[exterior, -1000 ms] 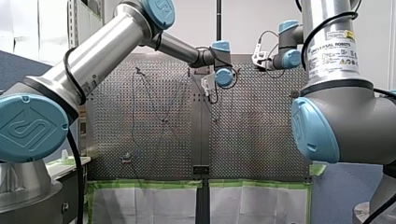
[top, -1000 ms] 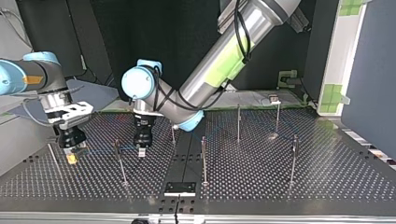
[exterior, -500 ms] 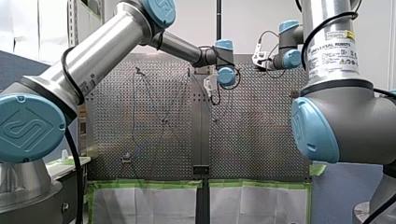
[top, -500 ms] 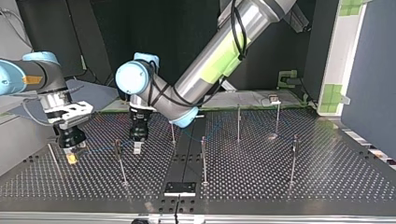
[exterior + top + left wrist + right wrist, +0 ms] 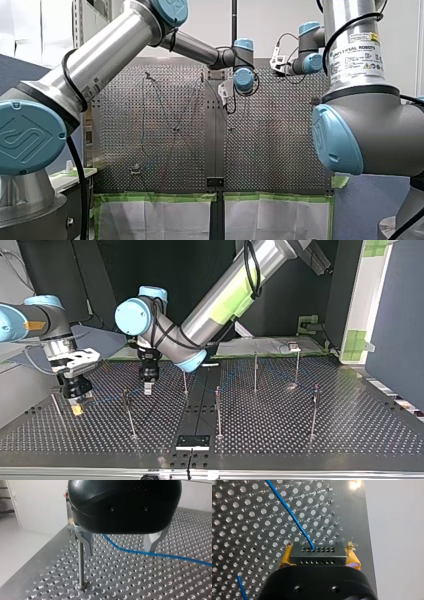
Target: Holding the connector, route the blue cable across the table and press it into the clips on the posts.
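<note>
Shiny metal full of little round holes makes up our table (image 5: 300, 435), which fills the lower part of the top view. Thin metal posts (image 5: 218, 410) stand up on it, well apart, with lots of open room at the lower right. At the far left, close to the table's edge, our right gripper (image 5: 76, 408) pinches the connector (image 5: 317, 555) tight between its yellow pads (image 5: 286, 558). The connector is a small black block with two rows of tiny holes. The thin blue cable (image 5: 292, 517) comes out of it and runs off over the holes. Our left gripper (image 5: 120, 546), left of the middle, has its metal fingers (image 5: 87, 541) wide apart. The cable runs between them, not pinched, and one of the posts stands just beside one finger.
</note>
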